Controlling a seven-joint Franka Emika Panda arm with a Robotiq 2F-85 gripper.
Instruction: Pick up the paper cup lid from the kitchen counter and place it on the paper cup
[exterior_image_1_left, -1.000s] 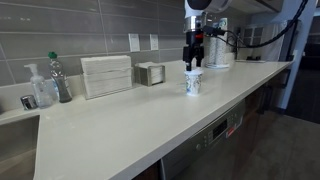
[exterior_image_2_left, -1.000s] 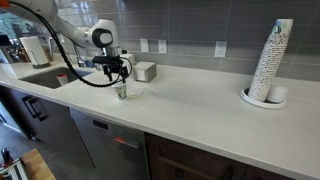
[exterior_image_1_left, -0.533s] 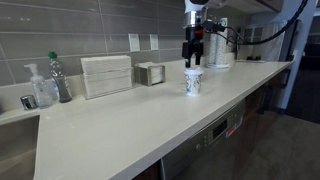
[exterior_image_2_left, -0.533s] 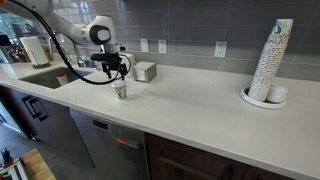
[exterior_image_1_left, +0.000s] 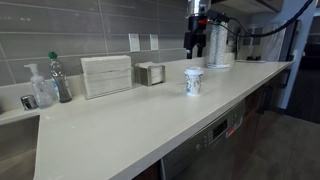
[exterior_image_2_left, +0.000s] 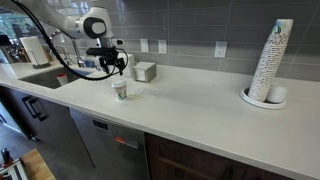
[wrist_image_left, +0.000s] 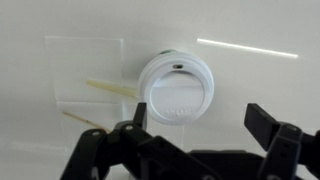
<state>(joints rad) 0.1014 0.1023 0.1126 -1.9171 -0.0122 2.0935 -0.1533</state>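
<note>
The paper cup (exterior_image_1_left: 193, 84) (exterior_image_2_left: 120, 91) stands upright on the kitchen counter (exterior_image_1_left: 120, 125) (exterior_image_2_left: 190, 110). The white paper cup lid (exterior_image_1_left: 193, 71) (wrist_image_left: 177, 88) sits on the cup's rim; the wrist view shows it from above, round with a small sip hole. My gripper (exterior_image_1_left: 197, 47) (exterior_image_2_left: 113, 68) (wrist_image_left: 200, 118) hangs above the cup, open and holding nothing. In the wrist view its two fingers (wrist_image_left: 263, 120) stand wide apart below the lid, touching nothing.
A napkin holder (exterior_image_1_left: 106, 75), a small metal box (exterior_image_1_left: 150, 73) (exterior_image_2_left: 145, 71) and two bottles (exterior_image_1_left: 60, 78) line the tiled back wall. A tall stack of cups stands behind the arm, far along the counter. A sink (exterior_image_2_left: 40, 78) lies beyond the cup.
My gripper has risen straight up from the cup, staying open. The lid stays on the cup, which has not moved.
</note>
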